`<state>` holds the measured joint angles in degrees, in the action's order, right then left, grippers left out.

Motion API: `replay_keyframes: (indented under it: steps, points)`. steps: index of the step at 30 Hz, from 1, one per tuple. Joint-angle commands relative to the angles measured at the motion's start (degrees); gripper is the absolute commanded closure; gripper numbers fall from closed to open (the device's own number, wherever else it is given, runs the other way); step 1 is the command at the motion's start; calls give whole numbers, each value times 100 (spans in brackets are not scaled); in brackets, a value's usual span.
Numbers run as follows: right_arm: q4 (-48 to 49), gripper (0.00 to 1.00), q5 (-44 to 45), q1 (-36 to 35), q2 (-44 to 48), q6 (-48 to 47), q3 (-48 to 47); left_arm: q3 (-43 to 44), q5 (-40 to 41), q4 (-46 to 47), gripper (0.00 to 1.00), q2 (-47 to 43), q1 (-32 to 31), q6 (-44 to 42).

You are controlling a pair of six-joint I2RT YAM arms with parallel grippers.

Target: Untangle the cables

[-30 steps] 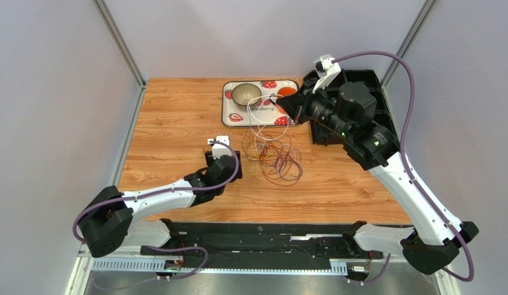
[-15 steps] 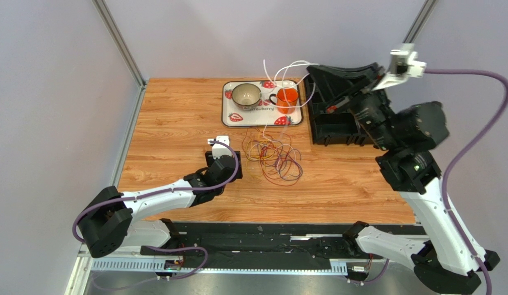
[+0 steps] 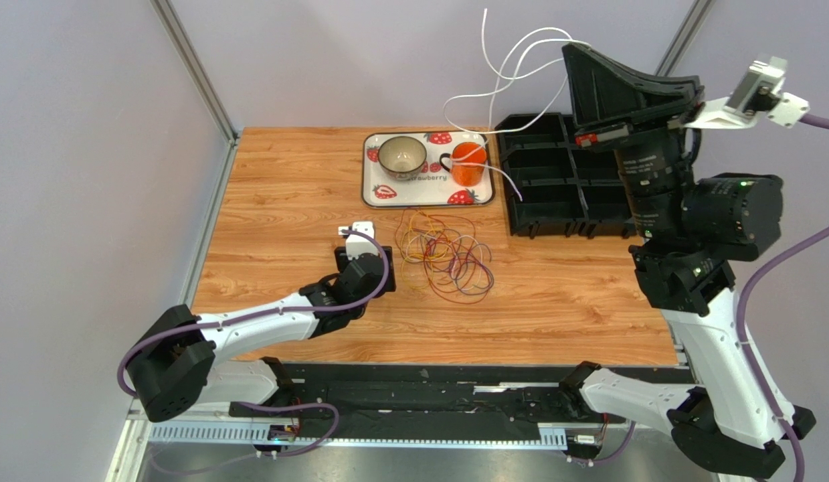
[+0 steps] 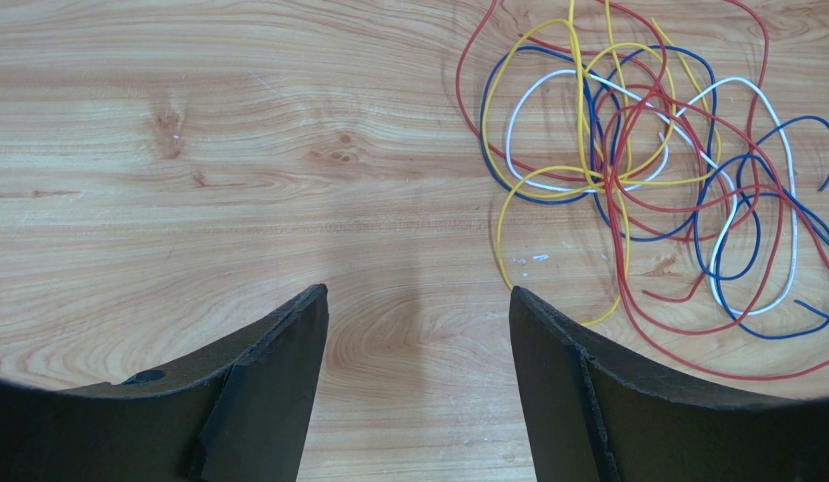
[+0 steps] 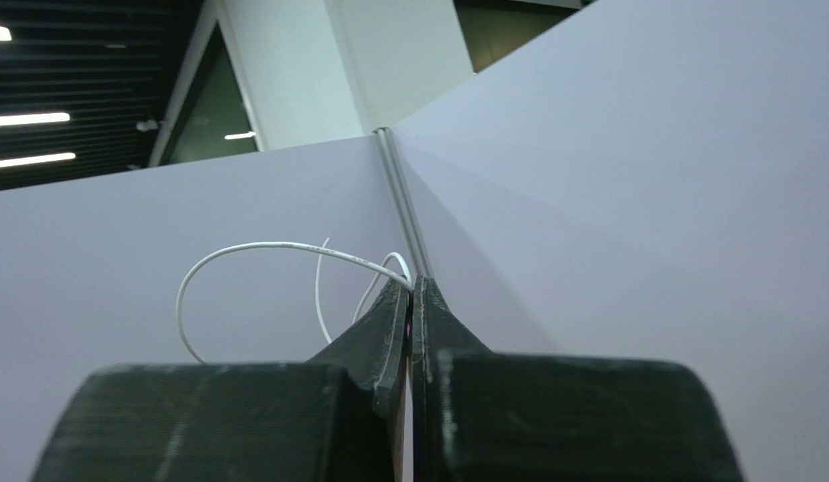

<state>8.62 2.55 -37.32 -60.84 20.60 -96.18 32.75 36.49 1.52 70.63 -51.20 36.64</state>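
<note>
The right end effector (image 3: 569,48), high above the surface (image 3: 288,201), is pressed together on a white cable (image 3: 509,68) that loops out from its tips and trails down below it. The left end effector (image 4: 418,293) stands spread, low over the surface. The tangled cables (image 4: 649,171) of red, yellow, blue and white lie just ahead, to its right.

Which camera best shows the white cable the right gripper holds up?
Top external: the white cable shows most of its length, dangling from the right gripper. Right wrist catches only a loop; left wrist misses it.
</note>
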Motion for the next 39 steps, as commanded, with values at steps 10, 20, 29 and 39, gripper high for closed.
replay_keyframes:
  steps: [10, 20, 29, 39]
  points:
    - [-677, 100, 1880, 119, -814, -1980, -67, 99, -107, 156, 18, -94, 31, -78]
    - [-722, 100, 1679, 1674, -2026, -1946, -665, 997, 122, -655, 6, 576, -13, -183]
    - [-1047, 100, 1520, 2739, -3249, -1506, -1842, -761, -90, 1395, 1, -1119, -4, -632]
    - [-607, 100, 1671, 3511, -4436, -1375, -2897, -1069, -125, 1712, 1, -1386, 31, -720]
